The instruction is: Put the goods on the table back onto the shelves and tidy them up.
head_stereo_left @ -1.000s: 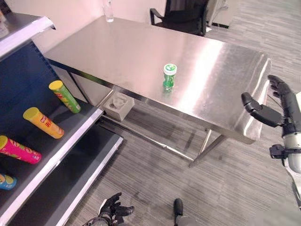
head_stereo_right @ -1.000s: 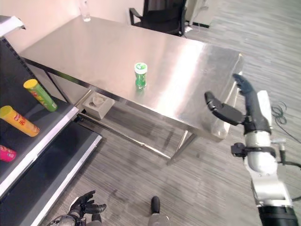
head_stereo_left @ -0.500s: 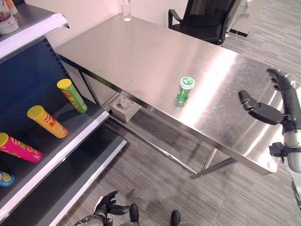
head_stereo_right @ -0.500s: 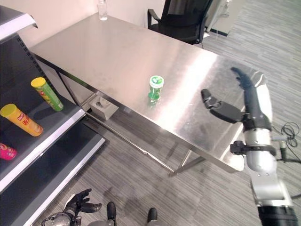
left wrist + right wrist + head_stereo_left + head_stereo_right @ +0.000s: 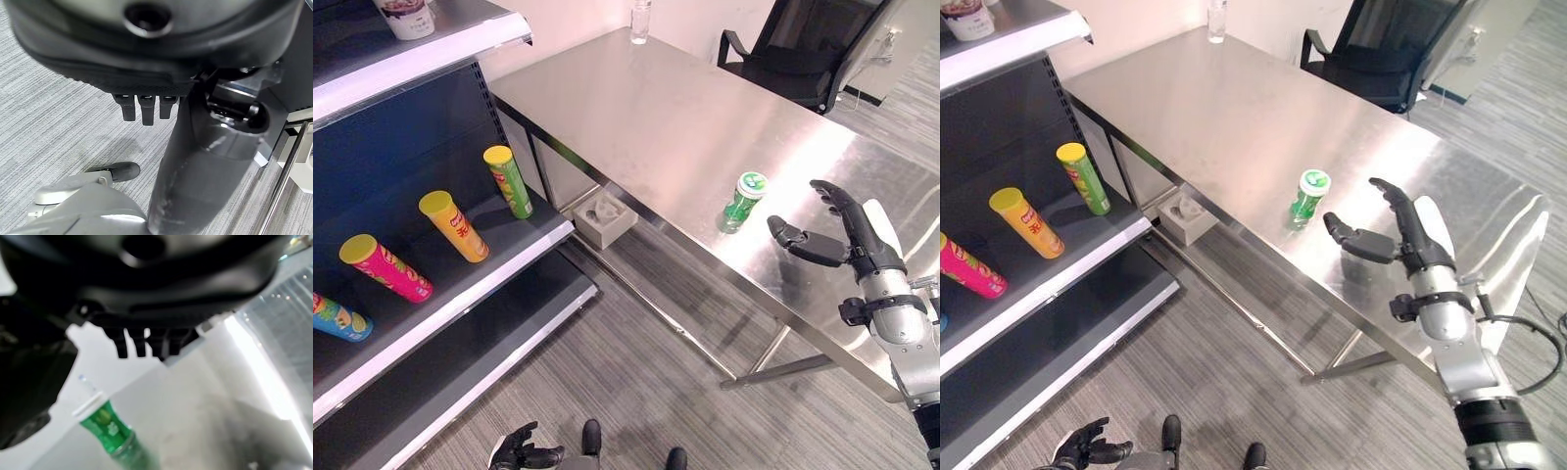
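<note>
A small green bottle with a white cap stands upright on the shiny steel tabletop. The right robot hand hovers just beside it, fingers spread wide, holding nothing.

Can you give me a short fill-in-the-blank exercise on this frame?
1. The small green bottle with the white cap stands on the steel ___.
2. The robot's right hand is ___, beside the bottle and apart from it.
3. The yellow tube stands on the shelf between the pink tube and the ___ tube.

Missing words: table; open; green
</note>
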Controlling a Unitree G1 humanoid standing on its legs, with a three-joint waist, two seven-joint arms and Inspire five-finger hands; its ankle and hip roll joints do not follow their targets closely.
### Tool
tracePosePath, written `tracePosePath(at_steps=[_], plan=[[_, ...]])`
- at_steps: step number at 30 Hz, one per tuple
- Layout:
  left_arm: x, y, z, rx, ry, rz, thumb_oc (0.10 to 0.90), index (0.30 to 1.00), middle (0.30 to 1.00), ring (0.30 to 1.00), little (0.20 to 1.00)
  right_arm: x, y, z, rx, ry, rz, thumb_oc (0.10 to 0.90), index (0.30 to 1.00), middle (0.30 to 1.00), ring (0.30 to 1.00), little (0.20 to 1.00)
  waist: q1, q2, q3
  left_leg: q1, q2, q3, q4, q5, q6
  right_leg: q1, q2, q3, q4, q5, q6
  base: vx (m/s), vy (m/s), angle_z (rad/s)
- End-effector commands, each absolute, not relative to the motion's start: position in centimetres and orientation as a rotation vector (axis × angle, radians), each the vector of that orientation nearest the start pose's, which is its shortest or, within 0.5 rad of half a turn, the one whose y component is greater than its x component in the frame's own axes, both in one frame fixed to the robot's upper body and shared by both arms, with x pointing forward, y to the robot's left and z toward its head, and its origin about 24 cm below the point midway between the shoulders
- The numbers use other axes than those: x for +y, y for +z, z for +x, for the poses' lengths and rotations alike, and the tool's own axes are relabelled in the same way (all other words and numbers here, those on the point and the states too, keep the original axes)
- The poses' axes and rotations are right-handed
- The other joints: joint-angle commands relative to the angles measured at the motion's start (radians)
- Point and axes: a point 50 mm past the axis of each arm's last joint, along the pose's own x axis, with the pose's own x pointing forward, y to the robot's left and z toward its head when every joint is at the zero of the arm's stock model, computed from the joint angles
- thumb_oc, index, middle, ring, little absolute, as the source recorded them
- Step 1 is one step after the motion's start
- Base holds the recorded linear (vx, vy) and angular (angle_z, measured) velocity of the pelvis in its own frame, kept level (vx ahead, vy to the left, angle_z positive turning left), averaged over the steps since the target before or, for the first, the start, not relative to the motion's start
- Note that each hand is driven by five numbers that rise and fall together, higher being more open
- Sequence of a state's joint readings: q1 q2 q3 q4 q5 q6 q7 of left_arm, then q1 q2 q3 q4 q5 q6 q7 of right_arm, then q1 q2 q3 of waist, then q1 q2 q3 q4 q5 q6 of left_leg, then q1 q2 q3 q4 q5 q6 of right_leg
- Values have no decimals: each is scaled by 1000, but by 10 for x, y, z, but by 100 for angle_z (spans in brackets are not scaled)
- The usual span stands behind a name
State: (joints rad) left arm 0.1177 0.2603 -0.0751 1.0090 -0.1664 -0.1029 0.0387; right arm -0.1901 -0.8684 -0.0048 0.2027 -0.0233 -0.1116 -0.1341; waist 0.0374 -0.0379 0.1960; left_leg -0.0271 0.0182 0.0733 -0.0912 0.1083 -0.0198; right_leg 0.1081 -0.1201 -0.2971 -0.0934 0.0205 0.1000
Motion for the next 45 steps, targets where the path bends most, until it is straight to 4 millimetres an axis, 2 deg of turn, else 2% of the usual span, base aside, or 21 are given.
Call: tracePosePath(at_steps=[1,10,19,32,33,34,35,45], plan=[[250,-140,113,951,198,184,800,900,900,900,900,-320,215,291,-387,-313,-1014,800,900,900,900,900,33,-19,-45,39,58,21,7,-91,-67,-36,-94,21,25,-7,94,19,2,13],[247,-136,123,916,177,197,800,900,900,900,900,-321,218,306,-373,-368,-1010,800,900,900,900,900,52,-31,-21,8,60,3,4,-85,-69,-59,-89,5,13,3,95,10,4,6],[253,-133,129,899,207,209,800,900,900,900,900,-313,230,322,-418,-414,-967,800,900,900,900,900,83,-44,5,-24,54,-21,6,-82,-69,-75,-94,-12,11,7,99,2,7,6],[251,-133,131,894,205,209,800,900,900,900,900,-306,243,327,-463,-424,-975,800,900,900,900,900,101,-57,4,-21,46,-45,6,-89,-67,-61,-100,-35,15,3,99,12,3,7],[251,-132,131,890,206,208,800,900,900,900,900,-305,243,328,-463,-418,-977,620,629,629,629,629,102,-59,2,-21,46,-46,6,-90,-66,-60,-100,-36,15,3,99,0,0,0],[251,-132,131,890,204,209,800,900,900,900,900,-305,243,328,-462,-416,-978,549,524,524,524,524,103,-60,2,-21,46,-47,6,-90,-66,-59,-100,-37,15,2,99,0,0,0],[251,-132,131,890,204,208,800,900,900,900,900,-305,243,328,-462,-416,-978,400,300,300,300,300,103,-60,2,-21,46,-47,6,-90,-66,-59,-100,-37,15,2,99,0,0,0],[255,-134,126,912,208,220,800,900,900,900,900,-302,238,328,-444,-372,-1021,400,300,300,300,300,101,-71,-2,-8,49,-48,4,-93,-68,-49,-97,-41,14,-1,99,0,0,0]])
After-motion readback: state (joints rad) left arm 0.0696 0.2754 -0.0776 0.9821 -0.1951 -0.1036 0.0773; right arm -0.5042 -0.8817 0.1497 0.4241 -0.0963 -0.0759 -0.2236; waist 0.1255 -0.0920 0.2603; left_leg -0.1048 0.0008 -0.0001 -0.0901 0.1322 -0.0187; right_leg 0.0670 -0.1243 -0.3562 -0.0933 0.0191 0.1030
